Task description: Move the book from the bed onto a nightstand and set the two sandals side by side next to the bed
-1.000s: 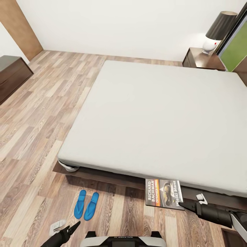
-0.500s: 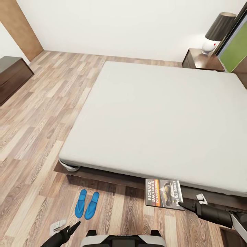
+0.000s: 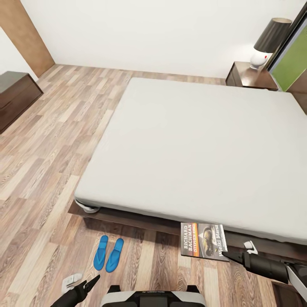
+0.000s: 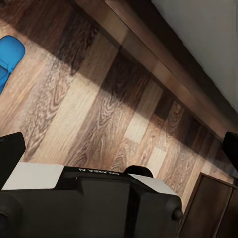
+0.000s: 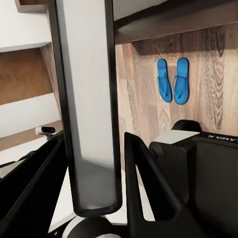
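Observation:
The book (image 3: pixel 204 239) hangs just off the near side of the bed (image 3: pixel 192 145), over the floor, with my right gripper (image 3: pixel 224 255) shut on its lower corner. In the right wrist view the book (image 5: pixel 89 99) runs edge-on between the two fingers (image 5: pixel 144 173). The two sandals (image 3: pixel 100 252) (image 3: pixel 114 255) lie side by side on the floor close to the bed's foot corner; they show too in the right wrist view (image 5: pixel 164 80) (image 5: pixel 181 81). My left gripper (image 3: pixel 91 282) hangs low near them, fingers (image 4: pixel 11 153) wide apart and holding nothing. The nightstand (image 3: pixel 249 76) stands at the far right.
A dark-shaded lamp (image 3: pixel 268 40) sits on the nightstand beside a window (image 3: pixel 294 59). A low dark bench (image 3: pixel 15 96) lines the left wall near a brown door (image 3: pixel 21 34). Wood floor (image 3: pixel 55 140) spreads left of the bed. My own base (image 3: pixel 153 296) fills the bottom edge.
The whole view has drifted slightly, so the camera moved; bed and sandals sit a touch further right. Both grippers and the held book keep their places.

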Tool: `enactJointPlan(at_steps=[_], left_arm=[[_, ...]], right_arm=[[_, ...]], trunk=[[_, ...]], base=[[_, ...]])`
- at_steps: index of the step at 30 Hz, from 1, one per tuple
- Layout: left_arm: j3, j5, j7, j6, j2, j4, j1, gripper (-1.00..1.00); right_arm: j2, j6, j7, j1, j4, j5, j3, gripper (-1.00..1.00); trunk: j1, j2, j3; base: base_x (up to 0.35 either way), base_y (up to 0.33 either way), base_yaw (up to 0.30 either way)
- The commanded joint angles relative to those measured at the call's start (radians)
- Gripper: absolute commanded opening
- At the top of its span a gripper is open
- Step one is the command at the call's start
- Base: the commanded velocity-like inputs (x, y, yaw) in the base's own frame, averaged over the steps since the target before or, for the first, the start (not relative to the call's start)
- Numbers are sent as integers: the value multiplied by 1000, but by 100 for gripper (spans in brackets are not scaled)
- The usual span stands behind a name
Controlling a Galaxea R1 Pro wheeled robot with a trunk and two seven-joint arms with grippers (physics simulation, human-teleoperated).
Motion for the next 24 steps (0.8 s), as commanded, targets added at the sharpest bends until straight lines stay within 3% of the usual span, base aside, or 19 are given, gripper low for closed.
enactJointPlan(at_steps=[1,15,19,24], left_arm=[[8,-8,-4,-6,0,1,-1,100],[8,-10,-3,-6,1,20,-1,100],[8,-11,-2,-7,0,28,-1,100],[8,-15,-2,-8,-5,30,-1,100]], right_arm=[[-1,8,-1,-1,0,-9,6,-100],[0,-31,-2,-1,4,-5,6,-100],[0,-116,-6,-1,72,-4,6,-100],[6,-341,-8,-1,303,-2,10,-100]], trunk=[[0,-1,1],[0,-1,23],[0,-1,29],[0,-1,37]], base=[[0,0,0],[0,0,0],[0,0,0],[0,0,0]])
